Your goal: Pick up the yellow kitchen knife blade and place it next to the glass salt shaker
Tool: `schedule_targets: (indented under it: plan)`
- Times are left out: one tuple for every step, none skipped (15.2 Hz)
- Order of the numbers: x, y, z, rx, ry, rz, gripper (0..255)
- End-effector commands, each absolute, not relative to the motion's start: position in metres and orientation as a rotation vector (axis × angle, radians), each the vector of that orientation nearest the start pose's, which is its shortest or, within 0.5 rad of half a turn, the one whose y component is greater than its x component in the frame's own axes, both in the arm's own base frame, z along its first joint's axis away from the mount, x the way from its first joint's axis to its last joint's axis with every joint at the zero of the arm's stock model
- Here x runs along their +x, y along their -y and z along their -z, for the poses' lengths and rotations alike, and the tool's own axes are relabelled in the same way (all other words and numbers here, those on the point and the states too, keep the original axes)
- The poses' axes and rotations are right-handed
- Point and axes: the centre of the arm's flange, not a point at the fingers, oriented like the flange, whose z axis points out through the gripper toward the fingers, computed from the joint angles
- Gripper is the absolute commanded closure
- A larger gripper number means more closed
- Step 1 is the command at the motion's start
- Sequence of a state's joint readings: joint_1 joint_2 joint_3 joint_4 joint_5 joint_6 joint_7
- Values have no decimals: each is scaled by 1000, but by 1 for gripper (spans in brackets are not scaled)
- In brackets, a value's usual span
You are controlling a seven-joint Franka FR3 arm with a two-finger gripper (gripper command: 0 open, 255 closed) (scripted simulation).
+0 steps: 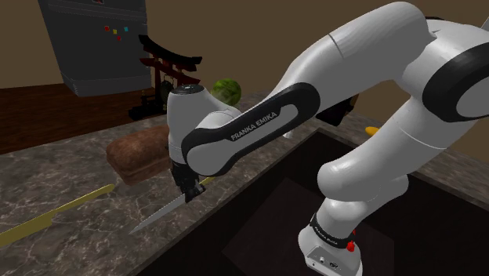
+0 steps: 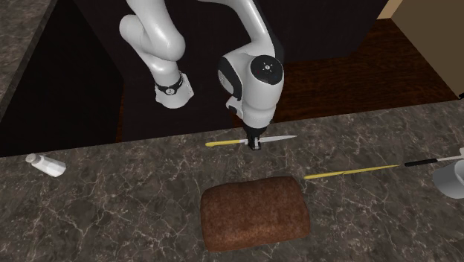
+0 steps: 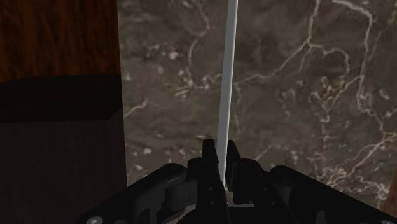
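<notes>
Clamped on the thin knife [image 2: 281, 138], the tool [image 2: 255, 143] could let it pivot or slip while crossing to the salt shaker [image 2: 44, 164].

The knife [image 2: 279, 138] is held crosswise in the hand [image 2: 255, 144], at the table [image 2: 111, 216] edge toward the second exterior view's top. The loaf [image 2: 255, 212] is set just below the hand in that view, further in on the table. The shaker [image 2: 46, 164] stands upright well apart at the view's left, near the same edge. A long thin utensil [image 2: 349, 173] is laid right of the loaf, with a rounded vessel [image 2: 448, 179] near its far end.
</notes>
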State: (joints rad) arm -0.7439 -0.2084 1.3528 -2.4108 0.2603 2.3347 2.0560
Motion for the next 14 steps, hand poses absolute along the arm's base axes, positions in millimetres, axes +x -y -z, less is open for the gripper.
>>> schedule_targets:
  plan:
    - [394, -276, -326, -2158, -2304, 23, 255]
    - [394, -276, -326, -2158, -2304, 23, 255]
    - [394, -276, -326, -2158, -2304, 23, 255]
    - [394, -276, -326, -2158, -2304, 23, 255]
    - [394, -276, -326, -2158, -2304, 23, 255]
    - [394, -276, -326, -2158, -2304, 23, 255]
    - [394, -276, -332, -2158, -2304, 23, 255]
    - [394, -276, -337, -2158, -2304, 23, 255]
    - [394, -276, -342, -2158, -2304, 23, 255]
    - [394, -276, -347, -2158, -2304, 23, 255]
    - [394, -276, -353, -2158, -2304, 23, 255]
    - [394, -276, -358, -2158, -2304, 23, 255]
    - [394, -276, -363, -2158, -2304, 23, 255]
    - [394, -276, -369, -2158, -2304, 23, 255]
